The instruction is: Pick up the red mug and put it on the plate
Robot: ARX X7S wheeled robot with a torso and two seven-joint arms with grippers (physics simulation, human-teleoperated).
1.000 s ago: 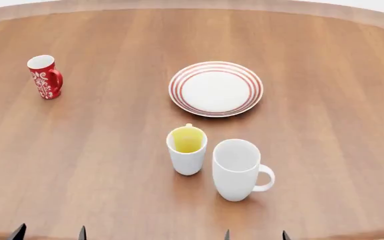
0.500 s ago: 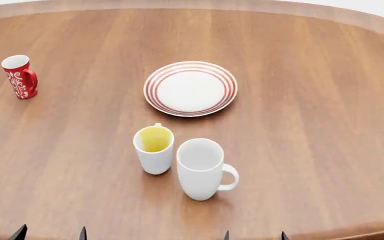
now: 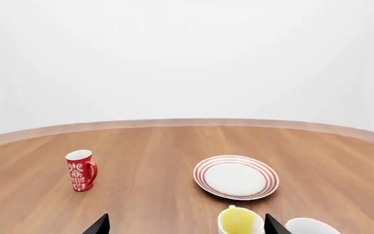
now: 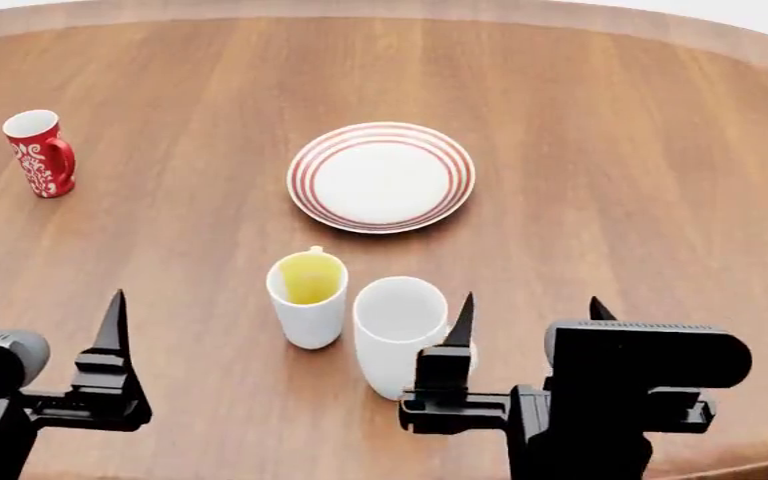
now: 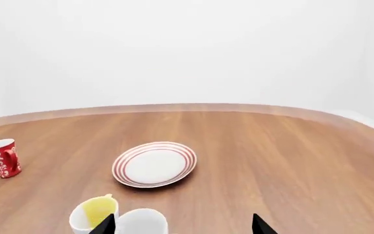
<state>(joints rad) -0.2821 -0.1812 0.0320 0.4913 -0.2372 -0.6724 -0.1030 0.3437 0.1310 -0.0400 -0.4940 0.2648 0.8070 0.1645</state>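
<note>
The red mug [image 4: 40,152] with a white pattern stands upright at the far left of the wooden table, handle to its right; it also shows in the left wrist view [image 3: 81,170] and the right wrist view [image 5: 3,158]. The plate [image 4: 381,177], white with red rings, lies near the table's middle, also seen in the left wrist view [image 3: 236,177] and the right wrist view [image 5: 154,164]. My left gripper [image 4: 44,315] is open and empty at the near left, far from the red mug. My right gripper [image 4: 531,312] is open and empty at the near right.
A white mug with yellow inside [image 4: 308,298] and a plain white mug [image 4: 402,335] stand side by side in front of the plate, between my grippers. The plain mug is just beside my right gripper's left fingertip [image 4: 462,318]. The table's far rim [image 4: 384,10] curves behind.
Both arms have risen into the head view from the bottom edge, grippers open. Earlier the view shifted so the objects slid left; since half a second ago they have not moved.
</note>
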